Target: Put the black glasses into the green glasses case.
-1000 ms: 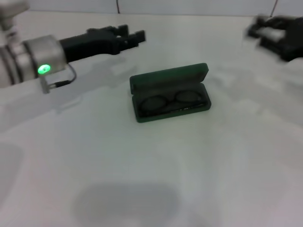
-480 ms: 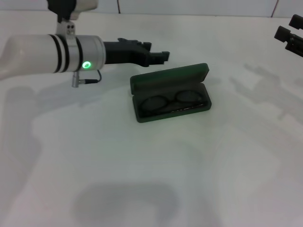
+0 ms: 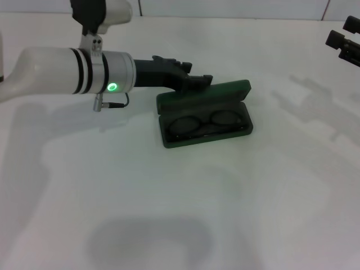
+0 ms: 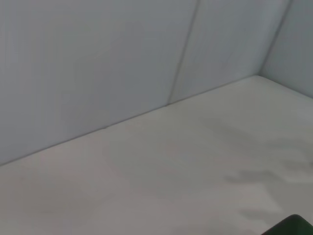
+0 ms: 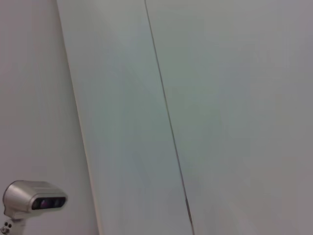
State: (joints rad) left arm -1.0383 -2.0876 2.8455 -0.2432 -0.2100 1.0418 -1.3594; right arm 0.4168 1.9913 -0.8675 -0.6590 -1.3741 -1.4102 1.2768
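Our left gripper [image 3: 198,80] reaches in from the left to the lid's back edge on the green glasses case [image 3: 205,114]; its jaws look nearly closed, gripping nothing, though we cannot be sure. The black glasses [image 3: 203,122] lie inside, long axis left to right. Our right gripper [image 3: 344,40] sits far right, jaws unreadable.

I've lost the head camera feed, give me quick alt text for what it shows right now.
The black glasses lie inside the open green glasses case at mid-table. The left gripper reaches in from the left, its tip at the back of the raised lid. The right gripper sits far off at the upper right edge.
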